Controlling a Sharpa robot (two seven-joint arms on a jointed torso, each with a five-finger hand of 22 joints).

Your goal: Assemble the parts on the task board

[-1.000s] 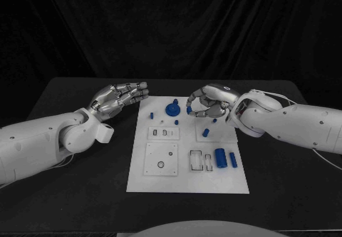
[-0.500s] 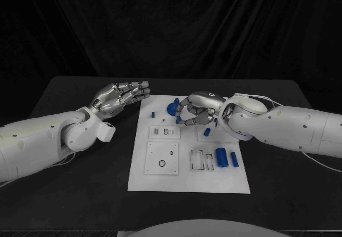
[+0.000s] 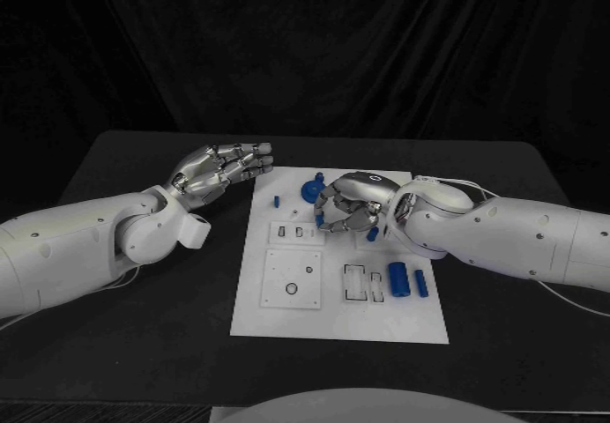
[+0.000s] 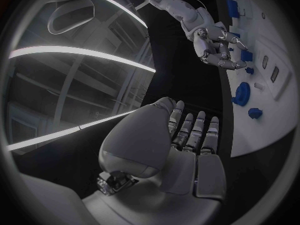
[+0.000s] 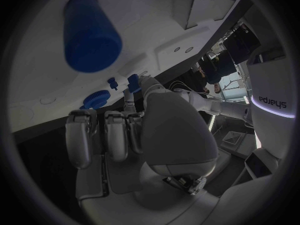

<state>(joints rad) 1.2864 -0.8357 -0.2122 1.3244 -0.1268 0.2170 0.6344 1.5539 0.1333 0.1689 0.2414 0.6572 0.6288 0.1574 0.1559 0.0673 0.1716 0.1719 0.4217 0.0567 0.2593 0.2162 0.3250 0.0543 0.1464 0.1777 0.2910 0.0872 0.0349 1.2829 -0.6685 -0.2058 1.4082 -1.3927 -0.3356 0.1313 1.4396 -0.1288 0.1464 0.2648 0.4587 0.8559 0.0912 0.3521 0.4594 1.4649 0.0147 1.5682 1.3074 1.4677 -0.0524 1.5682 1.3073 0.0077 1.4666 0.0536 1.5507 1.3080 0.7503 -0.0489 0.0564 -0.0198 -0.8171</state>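
Now the right hand (image 3: 345,210) is seen low over the board (image 3: 337,313) near its far edge, fingers curled in; whether a part is pinched cannot be told. Just off the board's far left corner the left hand (image 3: 224,169) is held up, fingers nearly straight, nothing gripped. Two blue cylinders (image 3: 407,280) are laid by the board's right edge.

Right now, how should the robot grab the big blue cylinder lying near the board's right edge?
Grip the big blue cylinder across its round sides at the middle, coming straight down from above. It lies flat, with a slimmer blue pin close beside it, so the fingers must slip in carefully.
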